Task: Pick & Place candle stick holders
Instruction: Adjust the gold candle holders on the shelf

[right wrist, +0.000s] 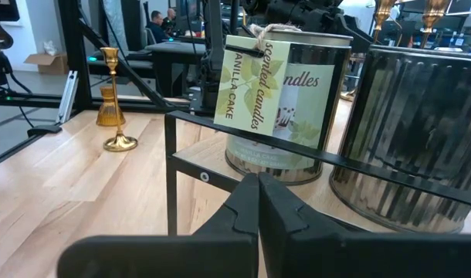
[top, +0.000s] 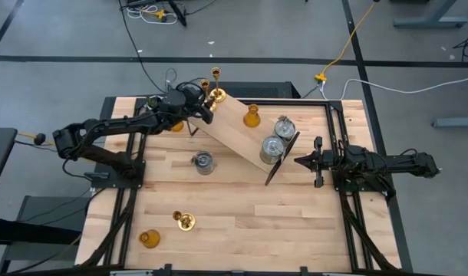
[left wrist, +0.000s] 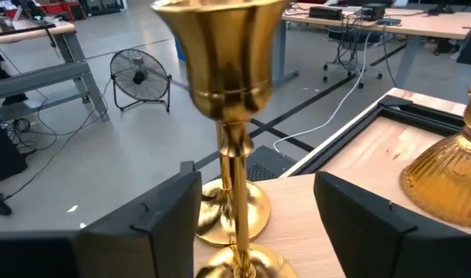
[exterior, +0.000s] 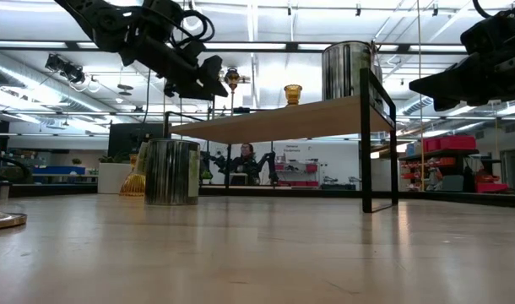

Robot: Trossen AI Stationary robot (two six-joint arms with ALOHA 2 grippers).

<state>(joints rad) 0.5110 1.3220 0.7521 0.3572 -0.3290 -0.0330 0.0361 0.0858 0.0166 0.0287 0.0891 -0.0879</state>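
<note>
Roughly halfway, I'd say. The raised wooden shelf (top: 242, 130) already carries two brass candlesticks (top: 216, 90), an amber glass holder (top: 252, 116) and two ribbed metal tins (top: 273, 148). On the counter (top: 242, 207) a third tin (top: 204, 162), a brass stick (top: 183, 221) and an amber one (top: 149, 238) are left (another amber one hides under the arm). Left gripper (top: 209, 107) has jaws apart around a shiny, slim stem; right gripper (top: 299, 161) waits, jaws together.
</note>
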